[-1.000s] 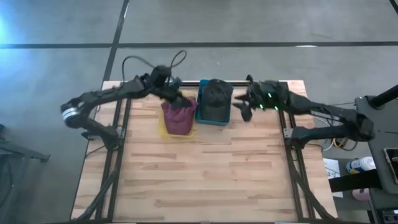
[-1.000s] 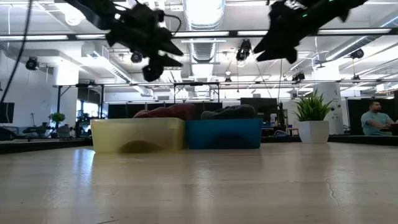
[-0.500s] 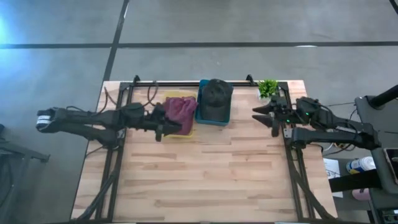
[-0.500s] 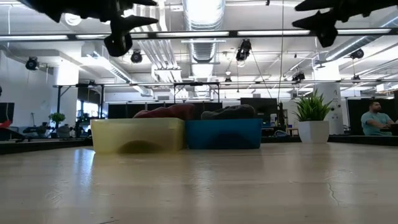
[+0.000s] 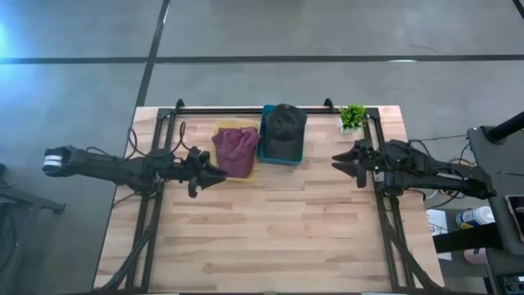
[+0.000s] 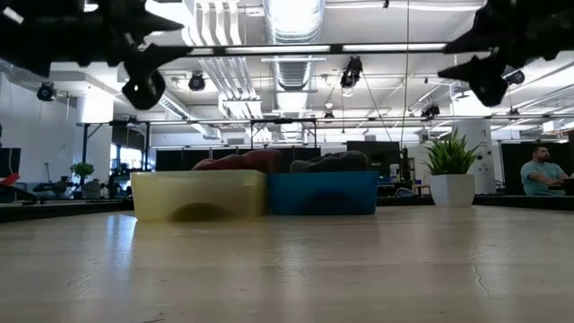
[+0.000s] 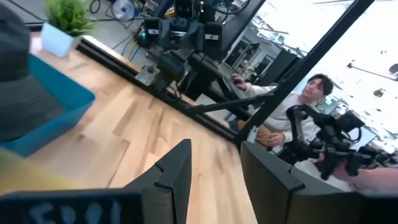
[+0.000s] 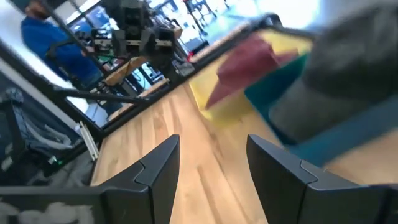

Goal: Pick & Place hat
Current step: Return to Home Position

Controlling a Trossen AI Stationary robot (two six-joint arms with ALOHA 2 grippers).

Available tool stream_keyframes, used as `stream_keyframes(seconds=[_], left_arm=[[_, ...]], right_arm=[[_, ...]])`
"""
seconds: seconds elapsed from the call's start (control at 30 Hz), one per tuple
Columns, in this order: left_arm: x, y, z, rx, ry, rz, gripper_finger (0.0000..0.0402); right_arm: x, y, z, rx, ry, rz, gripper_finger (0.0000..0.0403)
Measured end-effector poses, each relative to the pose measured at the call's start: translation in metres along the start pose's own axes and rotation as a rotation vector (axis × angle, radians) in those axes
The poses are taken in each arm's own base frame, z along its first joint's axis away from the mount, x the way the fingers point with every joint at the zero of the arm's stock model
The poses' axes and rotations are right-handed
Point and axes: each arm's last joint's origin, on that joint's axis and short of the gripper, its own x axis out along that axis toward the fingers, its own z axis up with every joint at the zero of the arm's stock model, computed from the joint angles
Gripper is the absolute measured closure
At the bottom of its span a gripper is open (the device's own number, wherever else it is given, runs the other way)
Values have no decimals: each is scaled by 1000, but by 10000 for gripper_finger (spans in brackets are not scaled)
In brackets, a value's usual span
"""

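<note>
Caps are both inside their bins at the far side of the counter [image 5: 270, 238]. The red cap [image 5: 236, 150] lies crumpled in the yellow bin [image 6: 199, 196], filling most of it. The gray cap [image 5: 284, 129] sits in the blue bin [image 6: 323, 193] and rises a little over its rim. The two bins stand side by side, wall against wall, with the blue one toward the robot's right. A small green plant [image 5: 353, 115] in a white pot stands near the far right corner of the counter, apart from the blue bin. The left gripper [image 5: 218, 174] hangs over the counter just beside the near corner of the yellow bin, and it points toward the middle. The low view shows it raised well above the bin, so it touches neither the bin nor the cap. Its fingers [image 7: 177, 177] are spread with a clear gap between them, and they hold nothing. The right gripper [image 5: 339, 161] hangs over the right side of the counter, close to the dark frame rail. It is well apart from the blue bin and points toward the left arm. It is also high above the surface. Its fingers [image 8: 149, 180] stand open as well, with only bare wood visible between them. Beyond the counter, at the right edge of the low view, a person [image 6: 541, 170] sits in the room.
</note>
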Motion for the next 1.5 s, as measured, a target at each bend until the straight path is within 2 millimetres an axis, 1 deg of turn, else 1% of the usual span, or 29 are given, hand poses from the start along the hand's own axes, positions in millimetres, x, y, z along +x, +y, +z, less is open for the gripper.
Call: stream_keyframes(seconds=[0.07,0.1,0.23,0.3,0.4,0.7,0.87,1.1,1.27,1.37,1.5], left_arm=[[-6,6,-6,10,-8,7,268],[-9,8,-8,12,-15,10,268],[-20,17,-18,15,-29,27,268],[-24,20,-22,-12,-36,37,268],[-27,23,-27,-43,-34,39,268],[-32,37,-48,-53,37,91,268],[-38,46,-62,-62,89,128,268],[-47,48,-68,-69,153,176,268],[-55,47,-68,-69,149,173,268],[-60,44,-64,-63,110,147,268],[-65,40,-58,-54,30,98,268]], right_arm=[[3,-5,-7,82,23,-18,223],[6,-7,-11,96,30,-20,223],[14,-12,-22,52,12,60,223],[16,-15,-27,58,-2,71,223],[19,-22,-38,74,34,48,223],[25,-43,-71,80,128,-18,223],[26,-45,-72,77,116,-29,223],[22,-42,-68,73,55,8,223],[11,-34,-58,63,-82,101,223],[4,-32,-53,58,-148,146,223],[4,-30,-52,57,-170,166,223]])
